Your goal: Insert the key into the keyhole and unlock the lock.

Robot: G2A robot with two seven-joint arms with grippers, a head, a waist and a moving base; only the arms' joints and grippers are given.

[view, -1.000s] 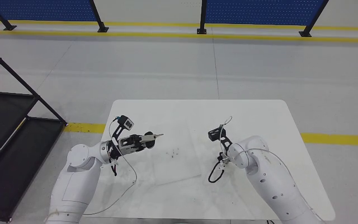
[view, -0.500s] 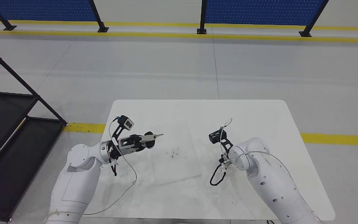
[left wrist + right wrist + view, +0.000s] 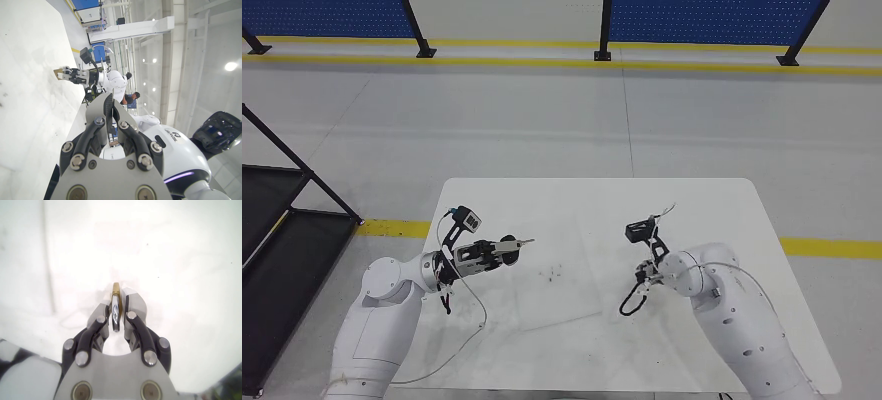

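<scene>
I find my right gripper [image 3: 116, 299] clamped on the brass lock [image 3: 115, 289], its chrome shackle [image 3: 115, 317] toward the wrist and the white tabletop [image 3: 170, 256] beyond.

top: overhead, facing down on table [image 3: 692, 200] | 2 wrists: close behind jaws | shared: table

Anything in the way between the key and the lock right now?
Nothing visible: only open space above the table separates the key in the left claw from the lock in the right claw.
</scene>
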